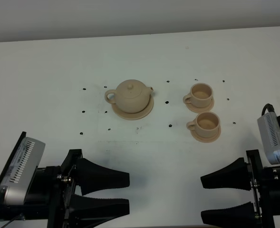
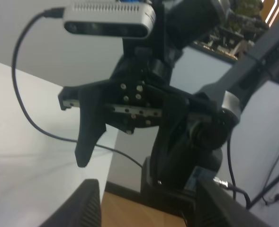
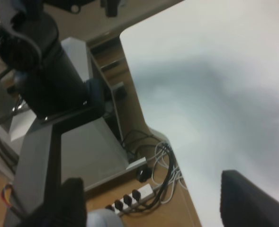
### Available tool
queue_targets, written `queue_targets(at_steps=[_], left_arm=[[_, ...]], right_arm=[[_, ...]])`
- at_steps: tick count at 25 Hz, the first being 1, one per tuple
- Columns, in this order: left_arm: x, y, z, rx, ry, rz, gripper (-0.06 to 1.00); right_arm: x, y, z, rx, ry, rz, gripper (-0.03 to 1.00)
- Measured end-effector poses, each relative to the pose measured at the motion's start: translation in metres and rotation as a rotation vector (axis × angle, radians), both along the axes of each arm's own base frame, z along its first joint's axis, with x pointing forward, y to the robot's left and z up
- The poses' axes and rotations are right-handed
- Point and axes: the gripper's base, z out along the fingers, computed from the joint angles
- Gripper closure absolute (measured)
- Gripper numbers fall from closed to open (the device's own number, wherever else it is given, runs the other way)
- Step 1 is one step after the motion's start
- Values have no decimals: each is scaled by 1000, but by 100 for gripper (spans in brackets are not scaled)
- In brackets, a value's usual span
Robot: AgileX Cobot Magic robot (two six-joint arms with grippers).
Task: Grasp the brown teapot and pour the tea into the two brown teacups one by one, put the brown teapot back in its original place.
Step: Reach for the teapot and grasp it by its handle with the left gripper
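The brown teapot [image 1: 130, 95] stands upright with its lid on, on the wide round saucer [image 1: 147, 110] at the table's middle. The two brown teacups stand to its right on small saucers, one farther back [image 1: 200, 94] and one nearer [image 1: 207, 123]. My left gripper [image 1: 128, 193] is open and empty at the front left, well short of the teapot. My right gripper [image 1: 202, 198] is open and empty at the front right, in front of the cups. The wrist views show only the fingertips [image 2: 89, 208] [image 3: 246, 198], and no tea things.
The white table [image 1: 44, 85] carries small dark marks around the tea set. The left wrist view shows the other arm [image 2: 144, 104] and its camera. The right wrist view shows the table's edge, an arm base [image 3: 44, 71] and floor cables [image 3: 153, 184].
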Motion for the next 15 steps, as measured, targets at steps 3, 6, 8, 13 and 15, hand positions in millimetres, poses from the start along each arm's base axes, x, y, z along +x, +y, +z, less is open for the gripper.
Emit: queue_targets(at_steps=[3,6,8,13,15], left_arm=[[0,0,0,0,0,0,47],[0,0,0,0,0,0,47],[0,0,0,0,0,0,47],[0,0,0,0,0,0,47],[0,0,0,0,0,0,47]], right_arm=[[0,0,0,1,1,-2,39],[0,0,0,6,2,-9,39],[1,0,1,8,2,-11,39],[1,0,1,10,2,-13,39],[1,0,1,11,3,-15,39]])
